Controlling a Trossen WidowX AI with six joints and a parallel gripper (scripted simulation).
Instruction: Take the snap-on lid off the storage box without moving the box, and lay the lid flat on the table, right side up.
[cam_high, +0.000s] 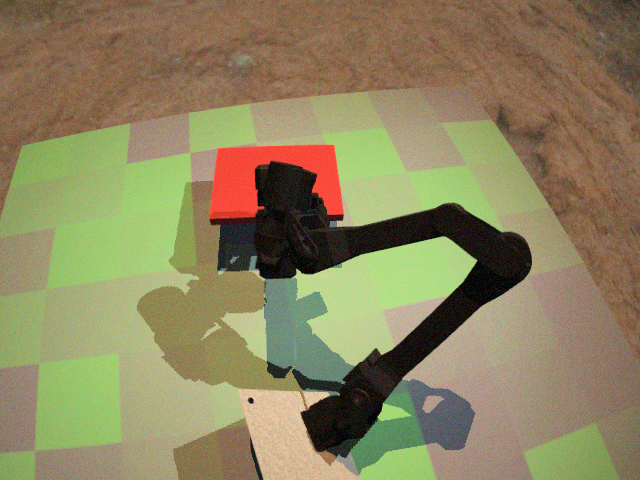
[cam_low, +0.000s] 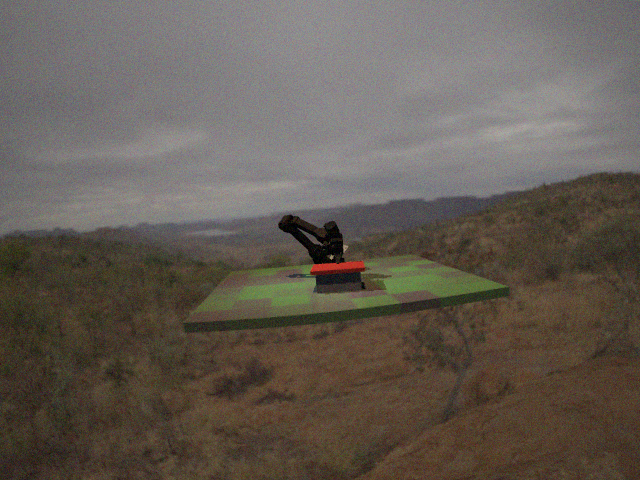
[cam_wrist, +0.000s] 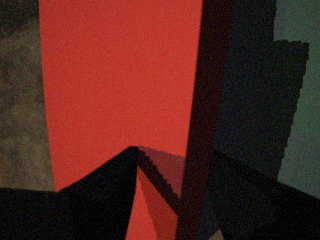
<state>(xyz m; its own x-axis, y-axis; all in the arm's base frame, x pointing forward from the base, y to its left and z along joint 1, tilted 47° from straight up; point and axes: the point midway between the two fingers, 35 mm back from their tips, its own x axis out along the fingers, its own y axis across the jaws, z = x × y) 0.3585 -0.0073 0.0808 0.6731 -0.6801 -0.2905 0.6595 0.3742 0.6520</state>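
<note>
The red lid (cam_high: 232, 178) (cam_low: 338, 267) (cam_wrist: 120, 75) lies roughly level on top of the dark storage box (cam_high: 236, 237) (cam_low: 338, 281), its rim jutting past the box walls. Whether the rim is still snapped down cannot be told. My gripper (cam_high: 289, 217) (cam_wrist: 171, 156) is at the lid's near edge, shut on the lid. In the wrist view one dark finger lies over the red top and the other is on the far side of the dark rim. The arm hides the middle of the near edge and the fingertips in the top view.
The box stands on a green and brown checkered table (cam_high: 87, 273) (cam_low: 429, 281). The arm reaches in from a pale base board (cam_high: 279, 434) at the near edge of the top view. The table's far edge lies a short way behind the box.
</note>
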